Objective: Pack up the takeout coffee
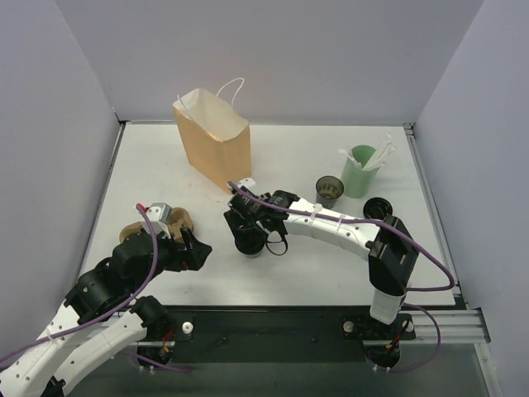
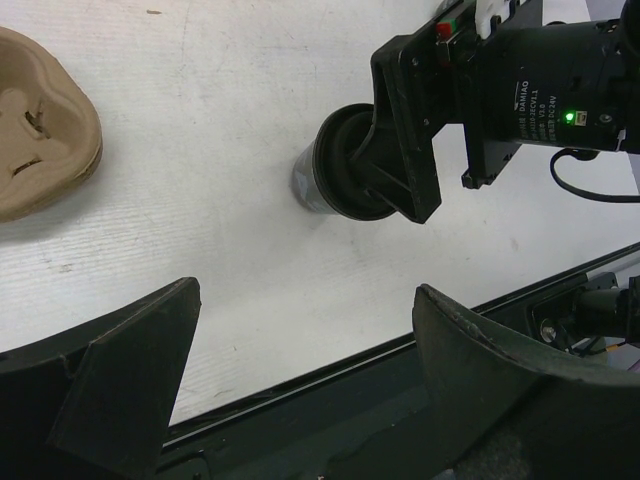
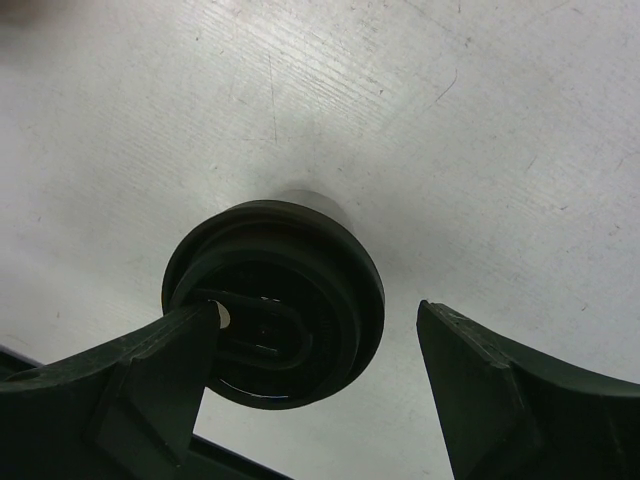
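One left gripper (image 2: 305,292), jaws wide and empty, hangs near one pulp tray (image 2: 40,120). One paper bag (image 1: 213,141) stands behind. One takeout coffee (image 3: 280,260), dark with a ringed black lid, stands upright on the table (image 1: 297,157) between the spread fingers of the right gripper (image 3: 315,315). The left wrist view shows its side wall. Rightward: one dark open cup (image 1: 329,190), one green cup (image 1: 359,169).

Bare tabletop (image 1: 215,277) between takeout coffee (image 1: 250,242) and left gripper (image 1: 198,250), passable; paper bag (image 1: 216,141) near behind right gripper (image 1: 250,225), closing far side; right arm (image 1: 339,227) barring approach from right; pulp tray (image 1: 178,221) just beside left wrist.
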